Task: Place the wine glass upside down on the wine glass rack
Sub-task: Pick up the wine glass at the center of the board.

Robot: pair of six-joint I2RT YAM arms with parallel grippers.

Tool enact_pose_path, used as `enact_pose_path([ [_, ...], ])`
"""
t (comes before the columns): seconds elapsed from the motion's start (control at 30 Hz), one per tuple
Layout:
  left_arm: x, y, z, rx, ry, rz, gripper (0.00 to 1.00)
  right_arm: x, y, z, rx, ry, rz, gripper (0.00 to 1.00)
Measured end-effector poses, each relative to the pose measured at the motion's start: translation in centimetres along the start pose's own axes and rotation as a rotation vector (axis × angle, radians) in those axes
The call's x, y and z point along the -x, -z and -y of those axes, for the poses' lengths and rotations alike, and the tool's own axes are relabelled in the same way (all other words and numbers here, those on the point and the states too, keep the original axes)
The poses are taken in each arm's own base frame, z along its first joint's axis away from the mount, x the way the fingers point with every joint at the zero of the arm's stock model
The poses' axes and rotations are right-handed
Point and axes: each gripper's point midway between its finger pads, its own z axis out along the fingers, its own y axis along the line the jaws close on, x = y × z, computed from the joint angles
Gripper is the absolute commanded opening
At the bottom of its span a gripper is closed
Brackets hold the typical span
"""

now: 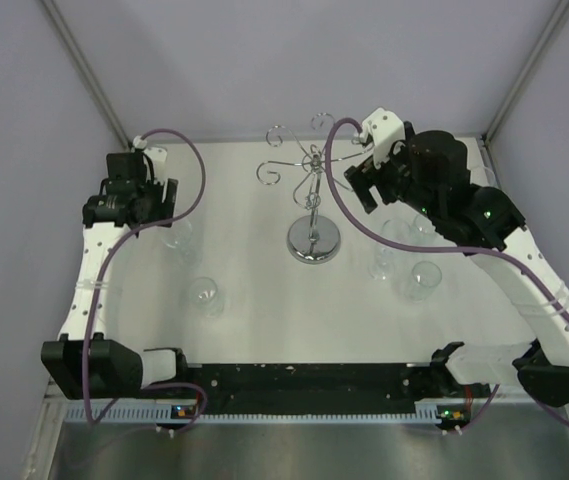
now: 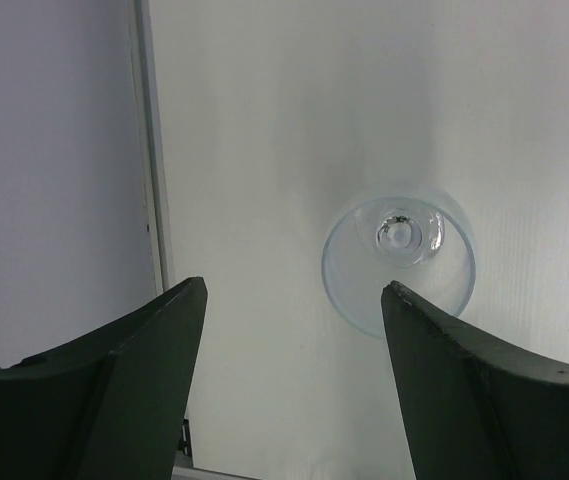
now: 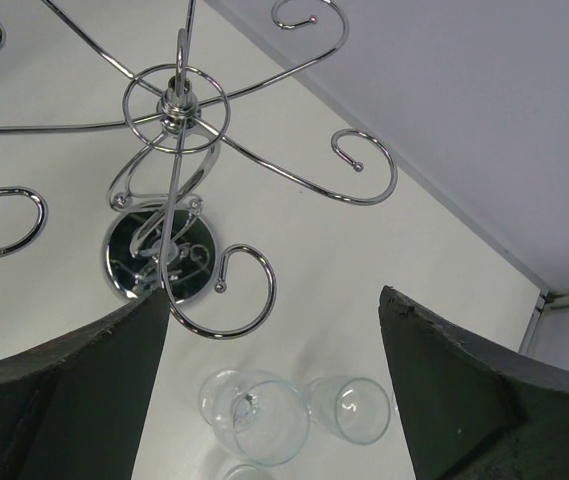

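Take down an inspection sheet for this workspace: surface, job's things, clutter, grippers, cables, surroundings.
Surface: white table, plain.
Job's things: chrome rack upright at centre back, with no glass on its arms. Near-left glass stands on the table. A second glass sits below the left gripper. A cluster of glasses stands to the right of the rack.
Clutter: nothing seen.
Grippers: left gripper fingers open and empty, above the table. Right gripper fingers open and empty, up by the rack's arms.
Cables: left purple cable runs along its arm. Right purple cable hangs close to the rack.
Surroundings: plain walls and metal frame posts.
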Motion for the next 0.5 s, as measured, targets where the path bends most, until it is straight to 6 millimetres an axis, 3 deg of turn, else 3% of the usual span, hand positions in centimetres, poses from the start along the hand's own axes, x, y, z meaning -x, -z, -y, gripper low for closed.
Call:
enact_pose_path([
  [0.5, -2.1, -3.4, 1.3, -0.079, -0.019, -0.126, 0.49, -0.1, 0.0, 0.1, -0.004, 0.000, -0.001, 0.84],
])
